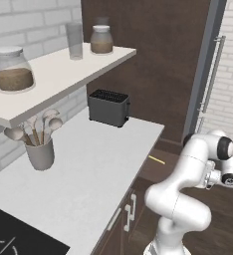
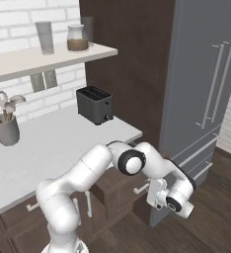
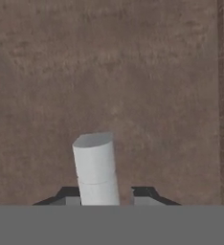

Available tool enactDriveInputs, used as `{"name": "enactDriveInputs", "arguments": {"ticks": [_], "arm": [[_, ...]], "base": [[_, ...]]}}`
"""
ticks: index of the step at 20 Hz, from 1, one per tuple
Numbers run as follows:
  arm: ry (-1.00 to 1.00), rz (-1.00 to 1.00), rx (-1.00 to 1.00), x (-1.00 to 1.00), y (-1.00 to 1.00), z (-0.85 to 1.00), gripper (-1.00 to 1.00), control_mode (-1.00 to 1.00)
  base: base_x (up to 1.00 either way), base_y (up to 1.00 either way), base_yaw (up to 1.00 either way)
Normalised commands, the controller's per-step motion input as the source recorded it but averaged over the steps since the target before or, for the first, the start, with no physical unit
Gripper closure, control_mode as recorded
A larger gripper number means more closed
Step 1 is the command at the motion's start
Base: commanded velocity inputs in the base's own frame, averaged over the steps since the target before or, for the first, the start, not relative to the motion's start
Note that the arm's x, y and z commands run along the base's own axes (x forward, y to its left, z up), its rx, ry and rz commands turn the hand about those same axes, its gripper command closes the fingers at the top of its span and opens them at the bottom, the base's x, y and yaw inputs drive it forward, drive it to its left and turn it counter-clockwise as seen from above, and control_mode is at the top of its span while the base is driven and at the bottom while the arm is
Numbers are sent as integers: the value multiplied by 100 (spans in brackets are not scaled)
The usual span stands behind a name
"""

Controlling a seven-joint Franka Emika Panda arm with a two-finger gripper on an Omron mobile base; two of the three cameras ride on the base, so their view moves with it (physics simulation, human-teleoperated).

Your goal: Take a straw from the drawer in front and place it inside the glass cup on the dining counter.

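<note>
The straw (image 1: 157, 160) is a thin yellow line against the dark brown drawer (image 1: 156, 167), beside the plain white desk (image 1: 88, 169) that carries a dark grey toaster (image 1: 108, 107) and a light grey utensil pot (image 1: 40, 153). On the white shelf (image 1: 49, 74) stand clear jars with brown contents (image 1: 13, 69), before a white brick wall (image 1: 24, 20). The fridge (image 2: 206, 84) is grey with silver handles, and the arm (image 1: 188, 194) is white with dark joints.

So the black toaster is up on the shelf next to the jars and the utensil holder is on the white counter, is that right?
Not quite. The black toaster stands on the white counter, below the shelf, not on it; the left base view shows this. The jars are on the shelf, and the utensil holder is on the counter.
</note>
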Motion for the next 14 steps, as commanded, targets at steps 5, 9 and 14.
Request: {"name": "enactDriveInputs", "arguments": {"ticks": [5, 9, 14], "arm": [[1, -2, 1, -13, -55, -1, -100, -100], [0, -3, 2, -31, -76, 21, -100, -100], [0, -2, 0, -45, -71, 35, -100, -100]], "base": [[0, 0, 0], [0, 0, 0], [0, 0, 0]]}}
